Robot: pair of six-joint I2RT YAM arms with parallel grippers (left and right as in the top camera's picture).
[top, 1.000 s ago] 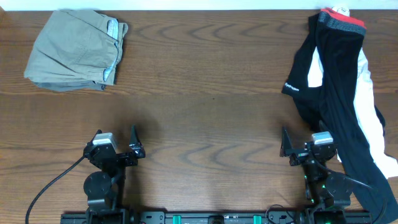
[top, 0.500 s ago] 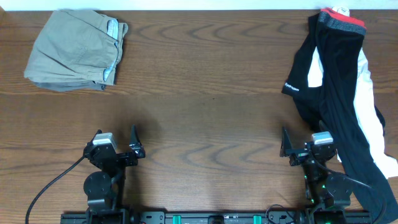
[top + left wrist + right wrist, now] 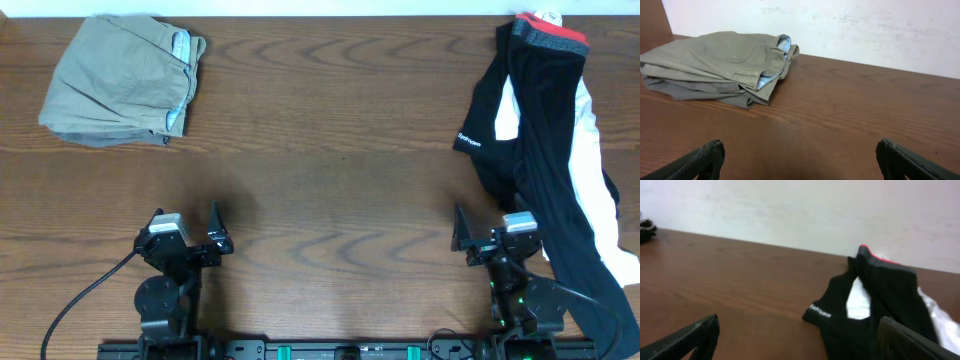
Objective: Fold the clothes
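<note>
The black athletic pants (image 3: 545,120) lie crumpled along the table's right side, grey-and-red waistband at the far edge, a small white logo on a fold at the left. They also show in the right wrist view (image 3: 880,300). My right gripper (image 3: 480,232) is open and empty at the near right, just left of the pants' lower leg; in its own view it is open (image 3: 800,340). My left gripper (image 3: 200,232) is open and empty at the near left, far from the pants, also open in its wrist view (image 3: 800,160).
Folded khaki-tan trousers (image 3: 125,78) with light-blue lining lie at the far left, seen in the left wrist view (image 3: 720,65) too. White fabric (image 3: 595,170) lies under the black pants at the right edge. A white wall stands behind the wooden table (image 3: 330,150).
</note>
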